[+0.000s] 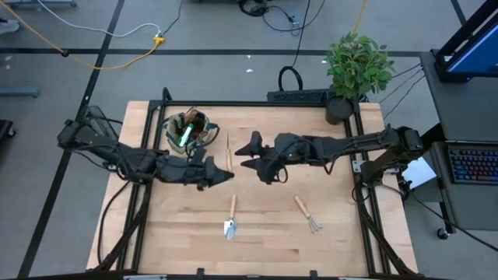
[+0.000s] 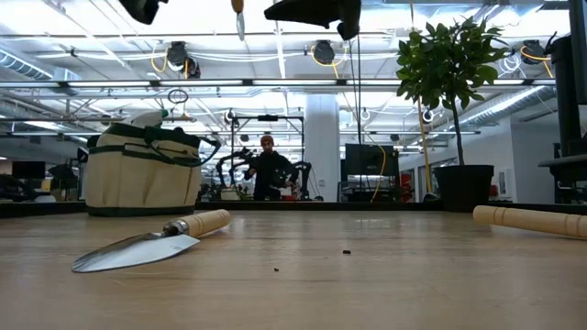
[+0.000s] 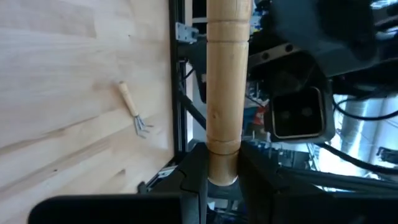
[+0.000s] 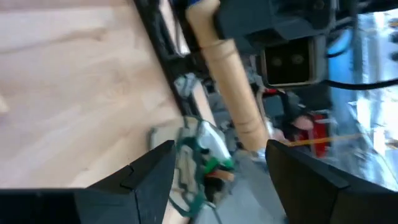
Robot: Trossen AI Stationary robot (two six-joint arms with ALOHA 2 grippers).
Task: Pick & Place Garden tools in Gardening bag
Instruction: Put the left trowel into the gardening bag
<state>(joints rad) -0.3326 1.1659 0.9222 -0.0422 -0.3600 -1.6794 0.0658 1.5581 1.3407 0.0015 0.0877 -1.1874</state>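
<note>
Tan bag (image 2: pixel 142 176) with dark green trim; light wooden table (image 1: pixel 264 241).

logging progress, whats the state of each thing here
left pincer: shut on wooden-handled tool, held above table
right pincer: open, empty
gardening bag: upright, items inside
trowel: lying on table
fork rake: lying on table

From my remote seat this looks like a robotics lab or open workshop: a butcher-block table (image 1: pixel 264 241) on a grey floor strewn with cables (image 1: pixel 93 47), a keyboard (image 1: pixel 475 165) on a side desk, ceiling strip lights, monitors, and a person (image 2: pixel 268 170) standing far back, probably beside another rig.
</note>
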